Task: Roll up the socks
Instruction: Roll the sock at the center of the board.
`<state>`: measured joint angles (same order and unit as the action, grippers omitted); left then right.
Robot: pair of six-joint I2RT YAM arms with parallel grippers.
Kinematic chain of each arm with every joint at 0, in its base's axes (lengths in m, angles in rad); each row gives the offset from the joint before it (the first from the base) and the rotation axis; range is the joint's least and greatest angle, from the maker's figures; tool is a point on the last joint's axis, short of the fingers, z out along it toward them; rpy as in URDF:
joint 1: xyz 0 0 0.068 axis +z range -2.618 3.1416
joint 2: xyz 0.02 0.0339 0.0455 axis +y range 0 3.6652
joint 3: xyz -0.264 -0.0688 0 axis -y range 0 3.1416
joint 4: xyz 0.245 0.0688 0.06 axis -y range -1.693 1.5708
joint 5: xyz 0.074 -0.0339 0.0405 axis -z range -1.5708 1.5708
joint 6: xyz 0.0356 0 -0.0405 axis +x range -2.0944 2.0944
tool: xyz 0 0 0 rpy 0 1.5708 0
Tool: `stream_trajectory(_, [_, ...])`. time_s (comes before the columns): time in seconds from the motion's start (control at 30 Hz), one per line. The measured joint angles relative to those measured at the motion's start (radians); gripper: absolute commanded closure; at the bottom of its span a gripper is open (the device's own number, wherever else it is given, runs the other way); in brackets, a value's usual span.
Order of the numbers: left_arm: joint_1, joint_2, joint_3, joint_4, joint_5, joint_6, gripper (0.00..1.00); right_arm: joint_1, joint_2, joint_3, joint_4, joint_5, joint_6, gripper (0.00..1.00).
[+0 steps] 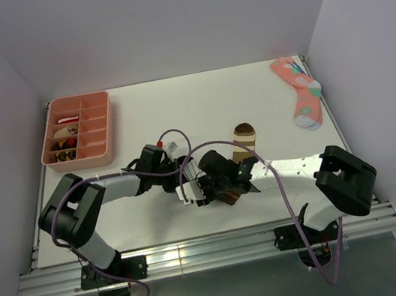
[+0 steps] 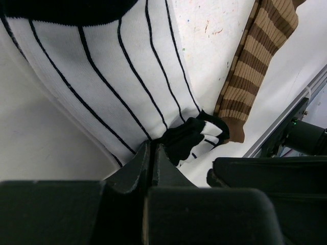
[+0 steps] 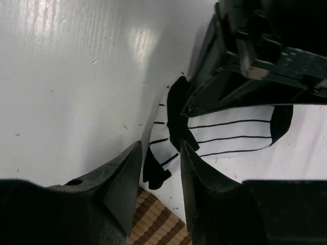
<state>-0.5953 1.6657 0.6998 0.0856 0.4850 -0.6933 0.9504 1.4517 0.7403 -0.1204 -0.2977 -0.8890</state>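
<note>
Well under way, several socks rolled up already. Pinched tight in the left gripper point(image 2: 152, 153): the black end of the white striped sock point(image 2: 117, 76), lying mid-table point(image 1: 176, 106). Spread apart above it, the right gripper point(image 3: 159, 153). Just beside, the brown striped sock point(image 2: 255, 61) – flat, unrolled.

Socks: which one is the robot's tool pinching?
The small white fabric sock with thin black stripes; the left tool is shut on it. The brown-striped sock and pink dotted sock lie loose.
</note>
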Motion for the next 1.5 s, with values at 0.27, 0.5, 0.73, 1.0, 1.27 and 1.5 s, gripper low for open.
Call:
stream_trajectory(0.27, [0.003,-0.010,-0.014,0.002,0.010,-0.001,1.00,0.054,0.062,-0.002,0.001,0.065,-0.044,0.61])
stream_trajectory(0.5, [0.003,-0.017,-0.022,0.003,0.012,-0.001,1.00,0.075,0.105,-0.002,0.014,0.133,-0.062,0.62])
stream_trajectory(0.73, [0.003,-0.022,-0.028,0.003,0.011,-0.001,0.99,0.077,0.106,-0.013,0.064,0.179,-0.087,0.61])
stream_trajectory(1.0, [0.003,-0.027,-0.033,0.002,0.011,0.000,1.00,0.077,0.111,-0.023,0.085,0.204,-0.110,0.65])
stream_trajectory(1.27, [0.003,-0.048,-0.057,0.010,0.011,-0.005,0.96,0.077,0.116,-0.004,0.061,0.181,-0.080,0.93])
stream_trajectory(1.5, [0.003,-0.173,-0.172,0.049,-0.018,-0.089,0.79,0.057,0.127,0.126,-0.126,0.064,-0.019,0.94])
